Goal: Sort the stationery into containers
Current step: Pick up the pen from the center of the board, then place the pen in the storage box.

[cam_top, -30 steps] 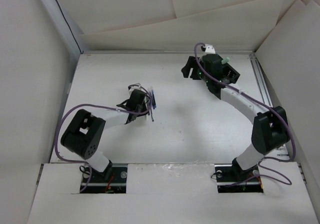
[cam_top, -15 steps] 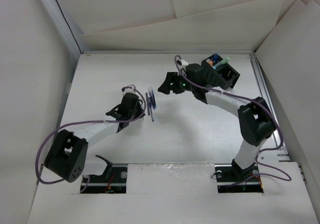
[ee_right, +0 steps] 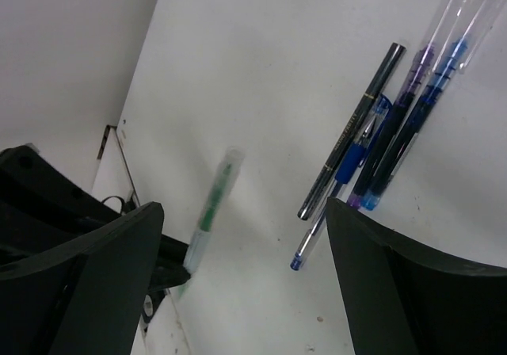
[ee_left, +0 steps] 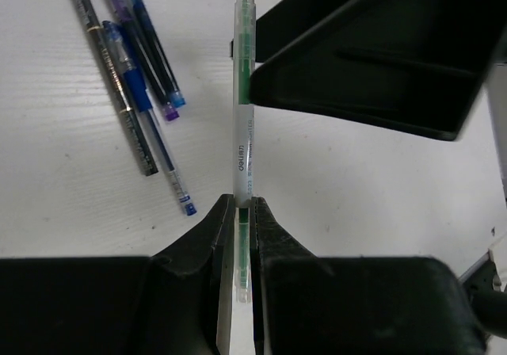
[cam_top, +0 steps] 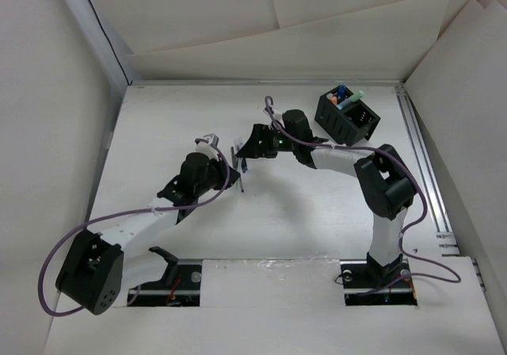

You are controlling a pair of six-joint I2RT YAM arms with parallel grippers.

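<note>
Pinches a green pen (ee_left: 244,133) in left gripper (ee_left: 238,212), far from tabletop (cam_top: 317,204) edges (four pens (ee_left: 142,93) beside). Holds right gripper (ee_right: 245,240) spread wide.

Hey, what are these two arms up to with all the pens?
They are sorting stationery. The left gripper is shut on a clear-barrelled green pen, and the open right gripper faces its free end, perhaps to take it. Four more pens lie together on the white table. The black plastic desk organizer at the far right holds a few pieces.
</note>
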